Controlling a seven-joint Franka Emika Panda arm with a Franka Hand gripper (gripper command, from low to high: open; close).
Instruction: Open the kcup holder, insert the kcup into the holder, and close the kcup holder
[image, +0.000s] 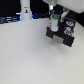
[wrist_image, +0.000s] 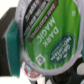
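Observation:
My gripper (image: 54, 18) hangs over the near-left corner of the kcup holder (image: 63, 35), a black box at the exterior view's right. It is shut on the kcup (image: 54, 23), which has a green top and a whitish body. In the wrist view the kcup's (wrist_image: 47, 37) green lid with white lettering fills most of the picture, and a dark finger (wrist_image: 9, 37) presses its side. The holder looks pulled open, with round pods showing on top of it.
A tall white cylinder (image: 25, 11) with a black mark stands at the back on the exterior view's left. Pods with red-and-white tops (image: 68, 23) lie in the holder, and one (wrist_image: 36, 75) shows under the kcup in the wrist view. The white table (image: 30, 57) spreads in front.

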